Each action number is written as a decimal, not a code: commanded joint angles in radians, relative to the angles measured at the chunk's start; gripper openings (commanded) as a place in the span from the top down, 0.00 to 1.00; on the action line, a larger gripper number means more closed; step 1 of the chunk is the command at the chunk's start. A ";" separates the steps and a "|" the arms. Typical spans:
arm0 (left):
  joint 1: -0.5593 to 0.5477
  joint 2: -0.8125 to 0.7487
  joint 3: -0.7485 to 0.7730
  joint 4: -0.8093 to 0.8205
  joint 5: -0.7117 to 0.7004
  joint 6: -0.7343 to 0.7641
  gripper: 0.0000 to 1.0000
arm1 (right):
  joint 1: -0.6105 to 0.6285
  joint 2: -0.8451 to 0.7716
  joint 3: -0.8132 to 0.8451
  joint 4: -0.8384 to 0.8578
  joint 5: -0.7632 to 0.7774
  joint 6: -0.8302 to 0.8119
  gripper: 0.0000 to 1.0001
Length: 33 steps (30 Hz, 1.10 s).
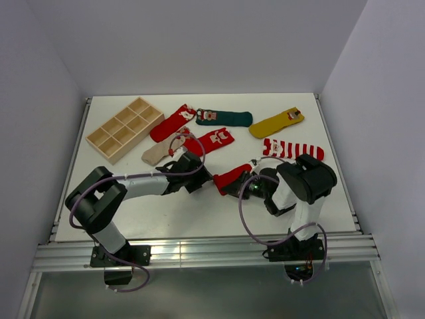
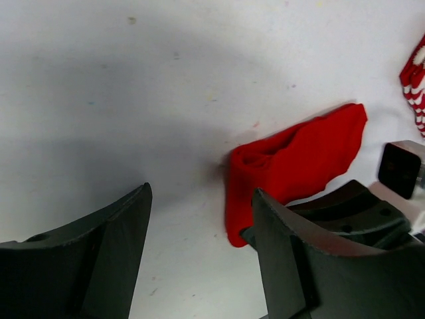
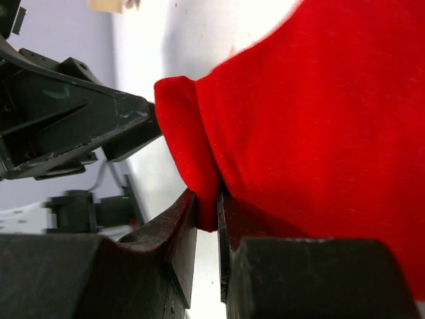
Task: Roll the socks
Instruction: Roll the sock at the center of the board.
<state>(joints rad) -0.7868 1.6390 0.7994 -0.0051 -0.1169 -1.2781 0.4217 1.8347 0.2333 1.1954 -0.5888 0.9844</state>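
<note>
Red sock (image 1: 231,178): we pinch its fold in our right gripper (image 3: 207,203) to anchor it; our left gripper (image 2: 199,212) gapes empty just left.

The left arm (image 1: 136,186) stretches low, left tool (image 2: 199,199) spread wide — the right arm (image 1: 302,183) folds over, right tool (image 3: 207,199) pinched tight.

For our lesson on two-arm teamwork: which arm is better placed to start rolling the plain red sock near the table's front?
Right, probably. The right gripper is shut on the red sock at its folded edge; the left gripper stands open beside it, holding nothing.
</note>
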 commanded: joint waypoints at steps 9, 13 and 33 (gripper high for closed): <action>-0.025 0.080 0.069 0.086 0.048 0.033 0.36 | -0.057 0.212 -0.057 0.356 -0.054 0.197 0.96; -0.025 0.105 0.089 0.082 0.062 0.039 0.36 | -0.057 0.190 -0.054 0.300 -0.042 0.177 0.95; -0.034 0.223 0.205 -0.042 0.095 0.075 0.69 | -0.057 0.133 -0.040 0.182 -0.026 0.123 0.93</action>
<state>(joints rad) -0.8112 1.8320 0.9783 0.0219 -0.0307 -1.2308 0.3683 1.9839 0.2081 1.4193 -0.6518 1.1698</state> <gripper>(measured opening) 0.344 0.206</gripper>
